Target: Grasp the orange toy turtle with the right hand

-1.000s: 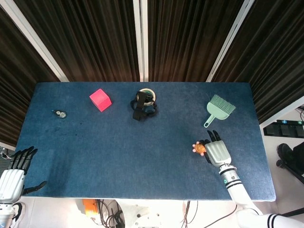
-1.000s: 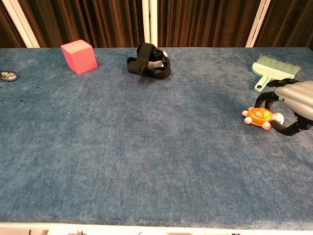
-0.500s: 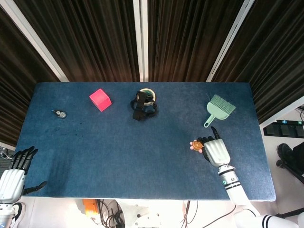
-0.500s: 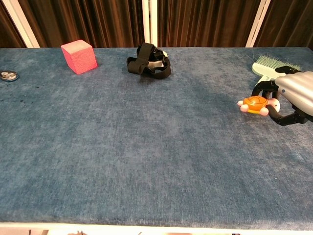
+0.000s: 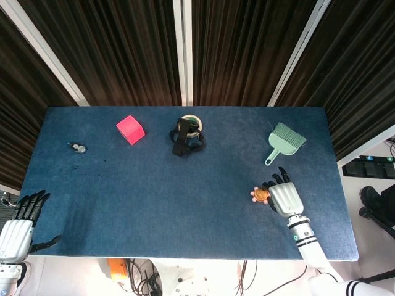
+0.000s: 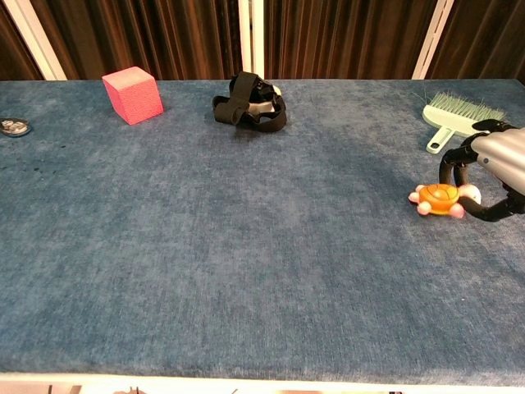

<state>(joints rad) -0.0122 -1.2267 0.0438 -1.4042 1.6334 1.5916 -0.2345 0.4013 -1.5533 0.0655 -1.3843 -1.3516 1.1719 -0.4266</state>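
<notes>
The orange toy turtle [image 6: 440,199] sits near the right edge of the blue counter [image 6: 246,246], just in front of the green brush [image 6: 456,117]. The right hand [image 6: 492,168] curls its dark fingers [image 6: 449,162] around the turtle's right side; the chest view does not show whether they clamp it or the turtle rests on the cloth. The left hand [image 5: 21,222] hangs off the counter's near left corner, fingers apart and empty. Further back lie a pink cube [image 6: 131,94], a black strap bundle [image 6: 248,107] and a small dark disc [image 6: 14,126].
</notes>
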